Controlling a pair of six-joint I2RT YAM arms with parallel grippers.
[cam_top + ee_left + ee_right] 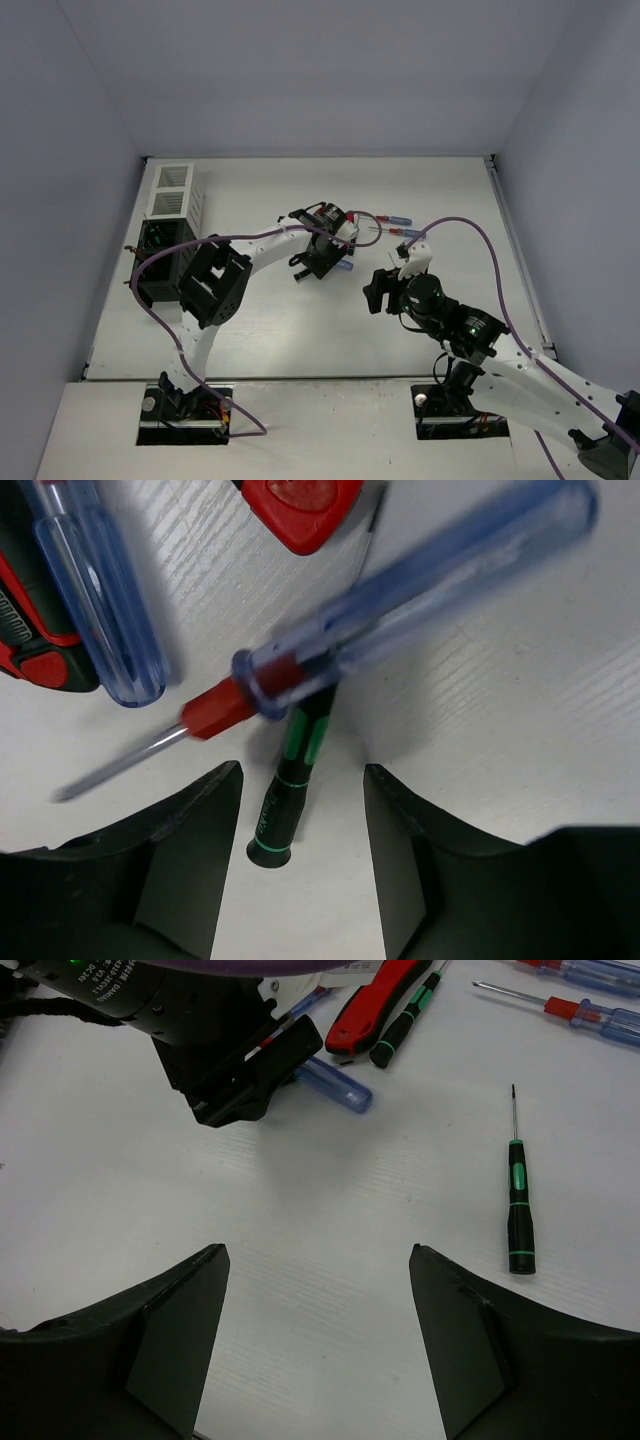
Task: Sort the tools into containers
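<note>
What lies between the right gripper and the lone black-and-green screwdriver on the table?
Nothing. In the right wrist view, only bare table separates the open right gripper from the black-and-green screwdriver.

containers [170, 200] table-left; tools [398, 217] centre; long screwdriver [400, 610] over short screwdriver [290, 780]

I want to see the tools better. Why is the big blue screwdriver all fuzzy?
Left wrist view: the blue screwdriver is smeared, likely too near the lens or moving; the black-and-green screwdriver under it looks sharper. Right wrist view: the lone green-striped screwdriver is crisp.
</note>
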